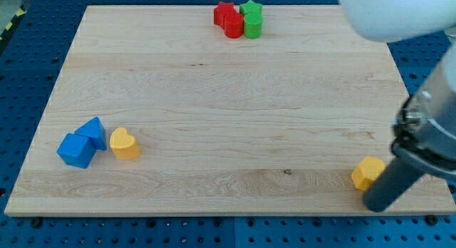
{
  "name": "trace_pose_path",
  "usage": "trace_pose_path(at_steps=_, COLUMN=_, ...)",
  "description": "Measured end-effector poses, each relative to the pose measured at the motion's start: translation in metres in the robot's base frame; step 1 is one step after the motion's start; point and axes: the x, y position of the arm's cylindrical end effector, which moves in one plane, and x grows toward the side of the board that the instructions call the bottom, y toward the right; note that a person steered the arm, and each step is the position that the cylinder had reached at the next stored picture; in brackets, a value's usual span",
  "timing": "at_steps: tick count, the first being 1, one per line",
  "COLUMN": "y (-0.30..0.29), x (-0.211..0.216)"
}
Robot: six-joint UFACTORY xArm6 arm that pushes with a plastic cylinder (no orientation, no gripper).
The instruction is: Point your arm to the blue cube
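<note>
My tip [375, 205] rests low at the view's right, at about four o'clock on the pale wooden worktop [228, 105], touching or just beside a small yellow block [367, 172] that sits at its eleven o'clock. I carry no hand, only this dark rod, so there is nothing to open or close.

The blue cube [75, 150] lies far off at the view's left, near eight o'clock on the worktop. A second blue block, more wedge-shaped [93, 132], touches it at its one o'clock, and a yellow heart-shaped block [124, 144] stands just beside that pair at three o'clock.

I judge the cube light, rigid and ready to slide on smooth wood; I cannot grip it, only stop short of a flat face, since a nudge would shift it.

At twelve o'clock a red star-shaped block [224, 13], a red cylinder [234, 25], a green star-shaped block [251, 7] and a green cylinder [253, 25] cluster together. No containers show.
</note>
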Motion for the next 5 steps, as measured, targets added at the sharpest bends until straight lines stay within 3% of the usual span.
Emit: trace_pose_path(at_steps=5, y=-0.319, x=0.000)
